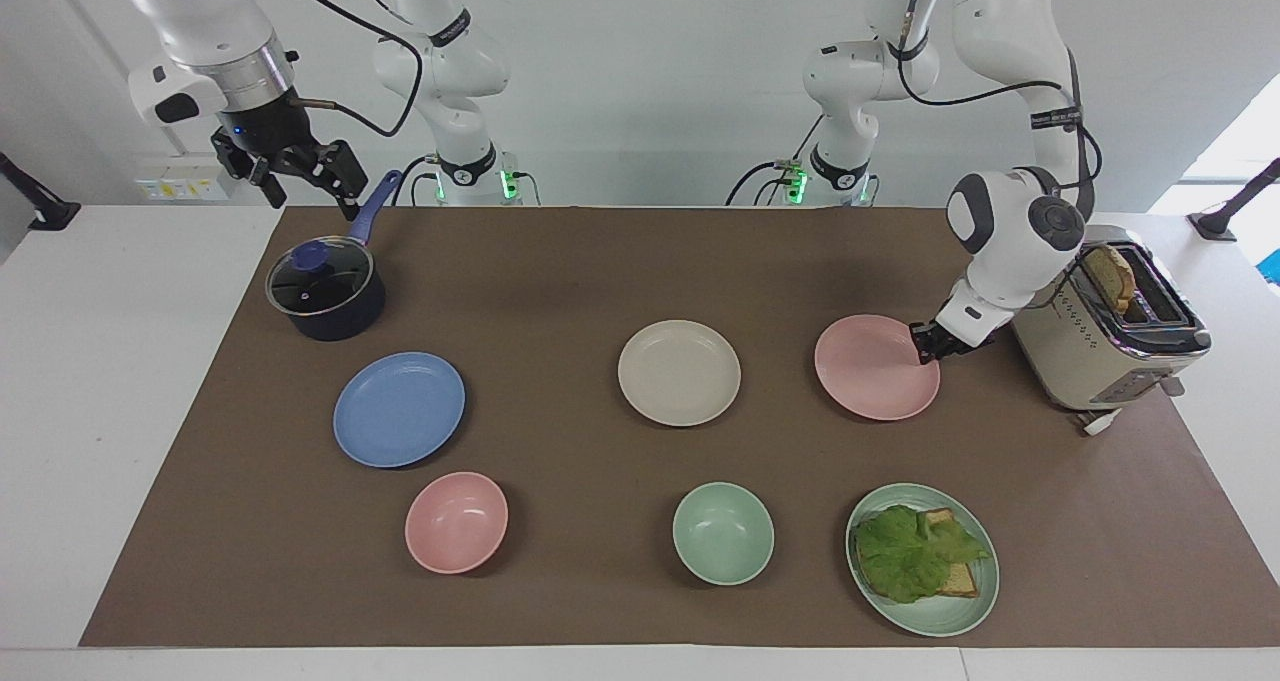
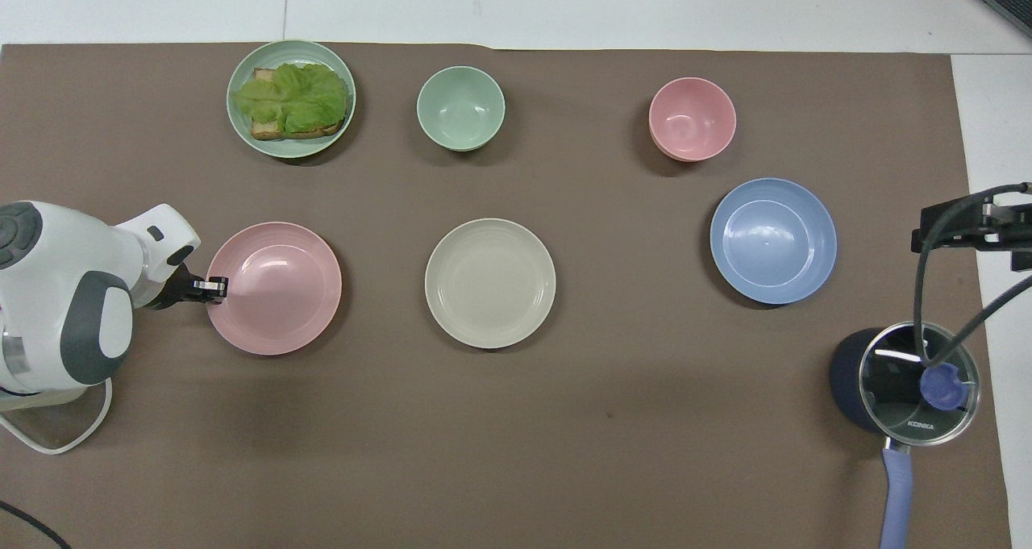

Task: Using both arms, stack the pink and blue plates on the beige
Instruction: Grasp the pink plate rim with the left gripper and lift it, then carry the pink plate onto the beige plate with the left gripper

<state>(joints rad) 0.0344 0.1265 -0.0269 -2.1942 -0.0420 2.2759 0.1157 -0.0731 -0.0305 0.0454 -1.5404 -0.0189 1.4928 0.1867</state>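
The pink plate (image 1: 870, 373) (image 2: 278, 291) lies on the brown mat toward the left arm's end, next to the toaster. My left gripper (image 1: 925, 346) (image 2: 216, 288) is low at the plate's rim on the toaster side and shut on that rim. The beige plate (image 1: 678, 372) (image 2: 490, 283) sits bare at the mat's middle. The blue plate (image 1: 398, 409) (image 2: 772, 241) lies toward the right arm's end. My right gripper (image 1: 308, 186) (image 2: 967, 228) waits raised over the mat's corner by the pot, open and holding nothing.
A toaster (image 1: 1110, 346) holding bread stands close beside the left gripper. A lidded dark pot (image 1: 325, 291) (image 2: 907, 384) sits under the right gripper. Farthest from the robots are a pink bowl (image 1: 456, 521), a green bowl (image 1: 722, 533) and a green plate (image 1: 940, 626) with lettuce.
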